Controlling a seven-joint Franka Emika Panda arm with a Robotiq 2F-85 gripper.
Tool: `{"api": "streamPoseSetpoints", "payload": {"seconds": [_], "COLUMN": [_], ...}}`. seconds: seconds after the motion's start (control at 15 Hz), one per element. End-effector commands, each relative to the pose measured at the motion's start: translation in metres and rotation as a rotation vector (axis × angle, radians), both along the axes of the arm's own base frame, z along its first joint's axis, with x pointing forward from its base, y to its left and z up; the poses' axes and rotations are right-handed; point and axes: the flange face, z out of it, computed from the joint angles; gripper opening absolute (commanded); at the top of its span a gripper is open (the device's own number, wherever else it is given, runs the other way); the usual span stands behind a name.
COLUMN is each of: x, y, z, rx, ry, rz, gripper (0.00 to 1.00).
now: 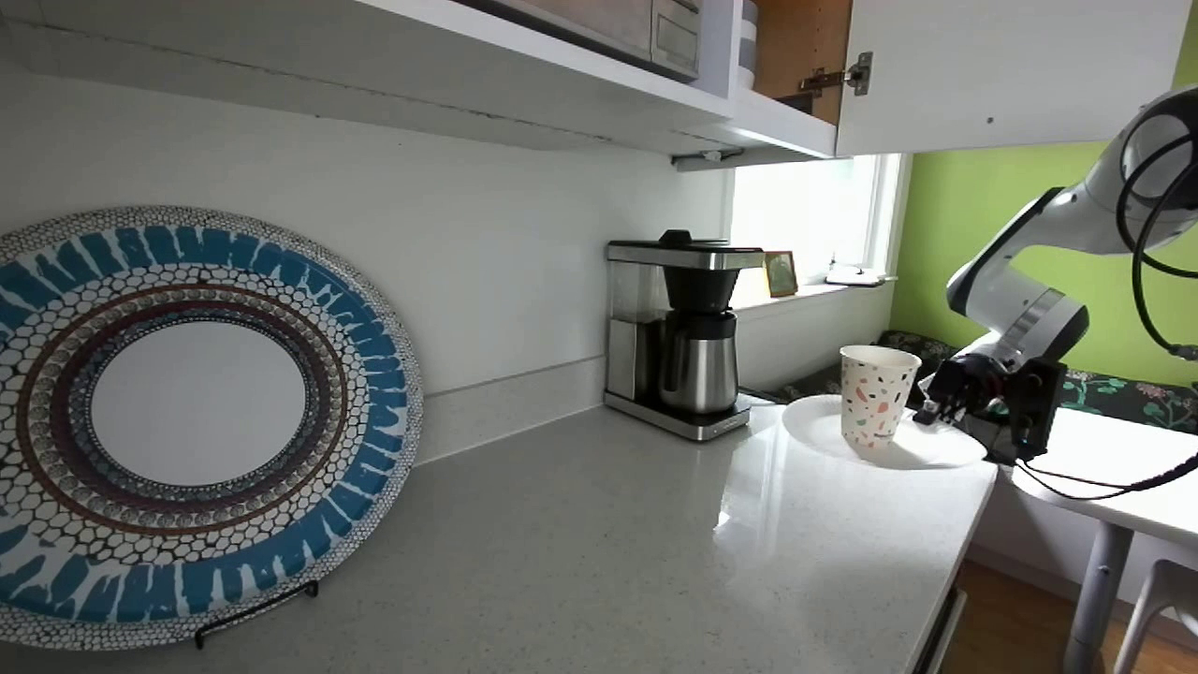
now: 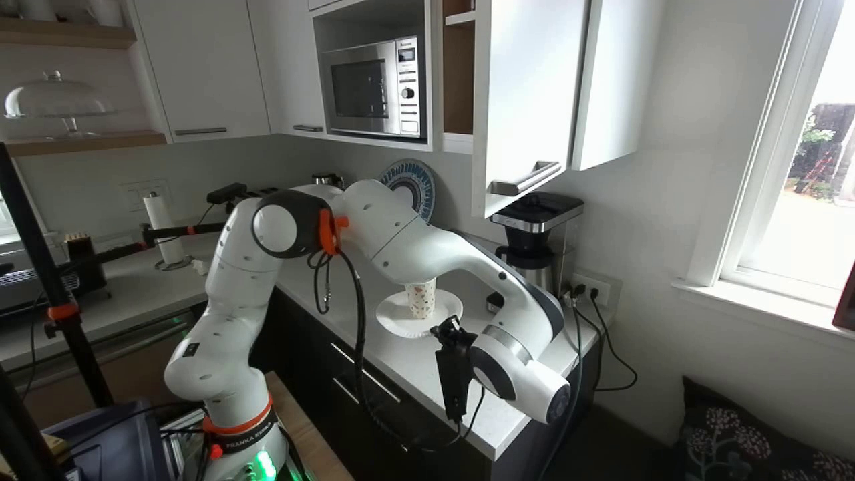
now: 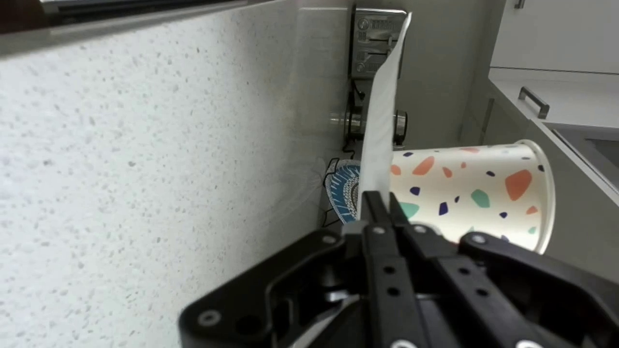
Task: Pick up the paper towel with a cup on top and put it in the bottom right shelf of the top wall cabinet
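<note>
The paper towel, a thin round white sheet, shows in both exterior views (image 1: 812, 421) (image 2: 395, 322) and edge-on in the wrist view (image 3: 381, 121). The speckled cream cup (image 1: 878, 398) (image 2: 421, 300) (image 3: 474, 188) stands upright on it. My gripper (image 1: 925, 412) (image 2: 443, 325) (image 3: 383, 199) is shut on the sheet's edge, beside the cup. In the wrist view the sheet is above the counter with a gap. The top wall cabinet (image 1: 1011, 75) (image 2: 528, 80) has its door open, showing a brown interior. The bottom right shelf (image 1: 784, 122) (image 2: 458, 142) shows only by its front edge.
A coffee maker (image 1: 688, 337) (image 2: 534, 224) stands on the counter (image 1: 599, 562) behind the sheet. The open door's handle (image 2: 526, 179) hangs above the arm. A microwave (image 2: 371, 87) sits left of the open compartment. A blue-patterned plate (image 1: 374, 421) leans on the wall.
</note>
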Motion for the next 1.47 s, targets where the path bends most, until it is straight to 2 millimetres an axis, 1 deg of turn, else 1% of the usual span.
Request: {"api": "streamPoseSetpoints", "payload": {"seconds": [0.0,0.33,0.53,1.07,1.4], "x": [-0.014,-0.024,-0.030,-0.052,-0.070], "y": [-0.004,-0.003,0.000,0.011,0.014], "z": [0.024,0.051,0.062,0.076,0.086], "rx": [0.011,0.011,0.032,0.112,0.106], "ry": [-0.010,-0.018,0.003,0.038,0.065], "rz": [-0.060,-0.105,-0.161,-0.334,-0.475], "gripper": [0.00,0.00,0.00,0.00,0.00]}}
